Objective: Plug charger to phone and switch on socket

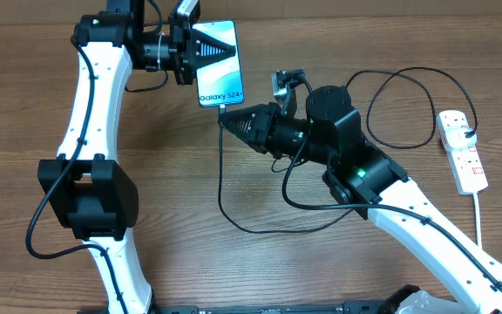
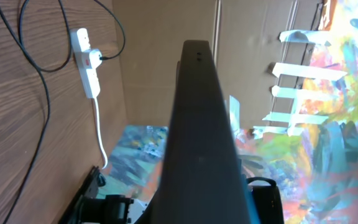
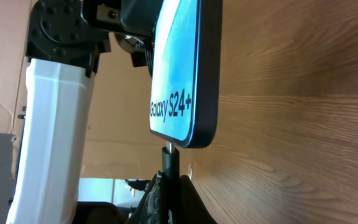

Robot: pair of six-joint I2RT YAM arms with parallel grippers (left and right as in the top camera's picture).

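My left gripper is shut on the phone and holds it above the table at the back, its light blue "Galaxy S24+" screen facing up. My right gripper is shut on the charger's black connector, just below the phone's bottom edge. The connector's metal tip meets that edge at the port, and a short bit of metal shows. The black cable loops across the table toward the white socket at the far right, where a black plug sits. In the left wrist view the phone shows as a dark edge.
The socket's white cord runs toward the table's front right. The black cable makes a wide loop between my right arm and the socket. The socket also shows in the left wrist view.
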